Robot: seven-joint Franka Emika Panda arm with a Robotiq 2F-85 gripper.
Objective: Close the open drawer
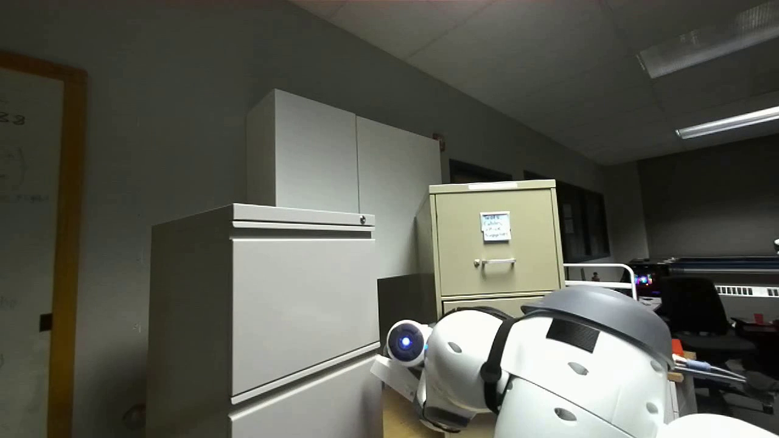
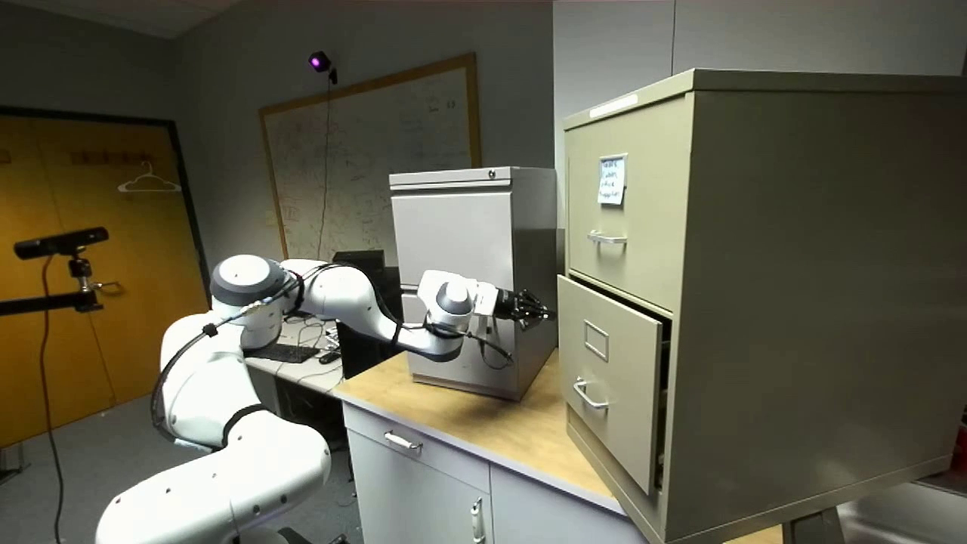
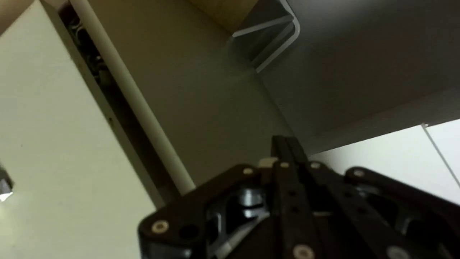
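Note:
The open drawer [image 2: 613,355] is the lower drawer of a beige filing cabinet [image 2: 816,302]. It is pulled out a little, with a dark gap behind its front. Its silver handle [image 2: 589,394] is low on the front. In the wrist view the drawer front [image 3: 64,144] fills the left side, with the gap and the cabinet's side wall [image 3: 201,90] to its right. My gripper [image 2: 547,311] is by the drawer's far upper edge; I cannot tell if it touches. In the wrist view its fingertips [image 3: 287,142] are together, with nothing between them, over the side wall.
A grey cabinet [image 2: 453,242] stands on the wooden counter [image 2: 483,412] behind the arm; it is also in an exterior view [image 1: 304,310]. The closed upper drawer [image 2: 631,196] is above the open one. White wall cabinets [image 3: 388,154] show at right in the wrist view.

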